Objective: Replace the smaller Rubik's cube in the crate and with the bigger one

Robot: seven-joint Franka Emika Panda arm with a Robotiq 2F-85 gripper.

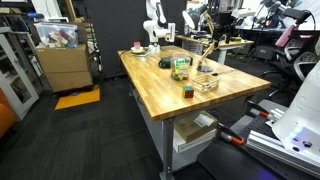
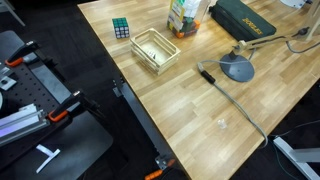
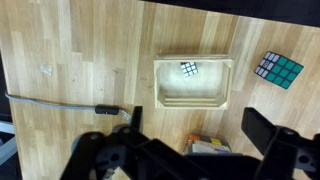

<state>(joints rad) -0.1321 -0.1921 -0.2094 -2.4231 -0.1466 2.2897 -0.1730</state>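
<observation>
In the wrist view the pale wooden crate [image 3: 159, 85] lies on the wooden table. The smaller Rubik's cube [image 3: 189, 69] sits inside it near the far wall. The bigger Rubik's cube [image 3: 278, 69] rests on the table to the right of the crate, apart from it. My gripper [image 3: 198, 124] hovers above the table on the near side of the crate, open and empty. The crate [image 2: 143, 52] and the bigger cube [image 2: 121, 28] also show in an exterior view, near the table's corner. In the exterior views I cannot make out the smaller cube.
A colourful box [image 3: 207, 146] stands just below my jaws, next to the crate [image 2: 186, 14]. A dark green case [image 2: 243, 20] lies at the back. A desk lamp with a round base [image 2: 238, 68] and a cable [image 3: 60, 103] lie on the table. The table edge is close to the bigger cube.
</observation>
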